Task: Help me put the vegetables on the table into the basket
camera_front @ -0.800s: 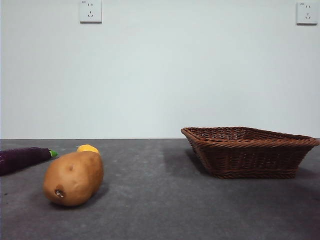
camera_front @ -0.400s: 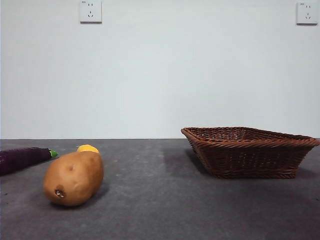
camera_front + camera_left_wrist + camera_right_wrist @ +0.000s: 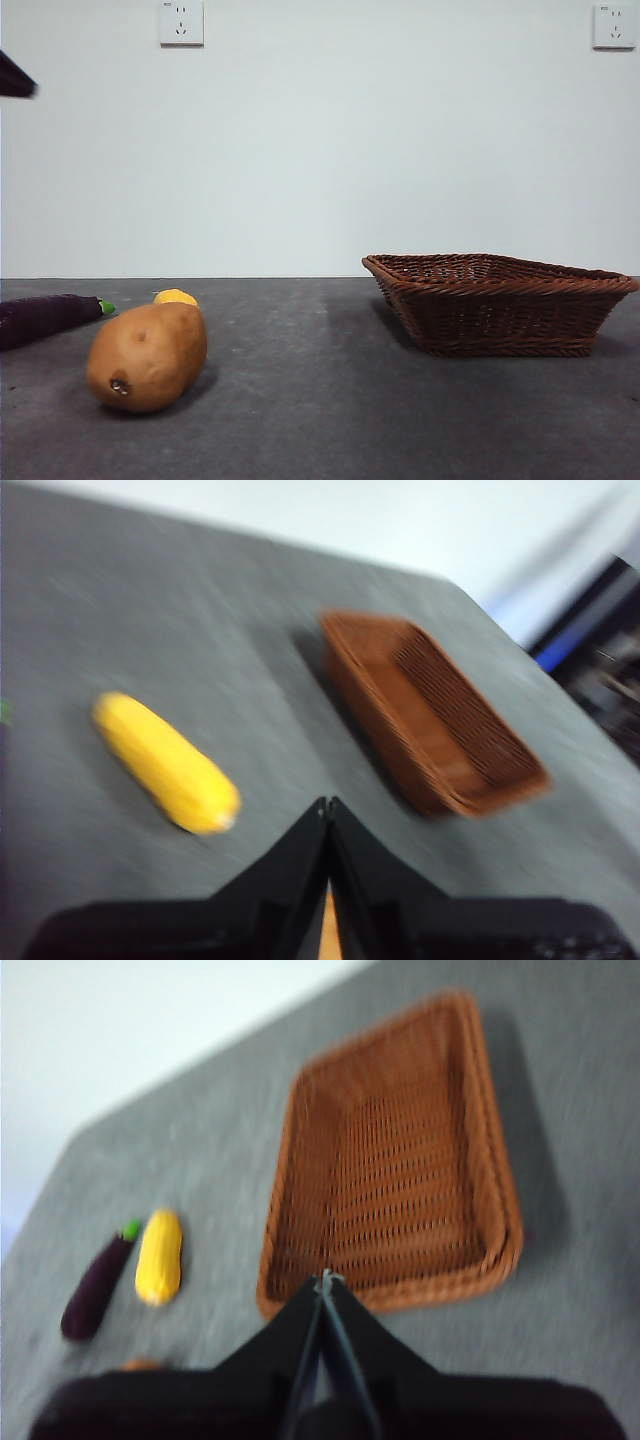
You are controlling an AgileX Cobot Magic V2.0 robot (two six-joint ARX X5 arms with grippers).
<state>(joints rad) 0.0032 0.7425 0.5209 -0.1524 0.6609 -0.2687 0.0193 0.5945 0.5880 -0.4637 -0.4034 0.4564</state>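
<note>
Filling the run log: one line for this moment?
left gripper shut | right gripper shut | basket empty | potato, eggplant, yellow piece on table

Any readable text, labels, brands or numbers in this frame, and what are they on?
None readable.
Left wall socket: tiny mark at its top corner, too small to read.
Right wall socket: the same.
Potato, eggplant, basket, both grippers: no print visible.

Potato (image 3: 147,357) left, basket (image 3: 497,303) right (well apart) on table (image 3: 320,420).
</note>
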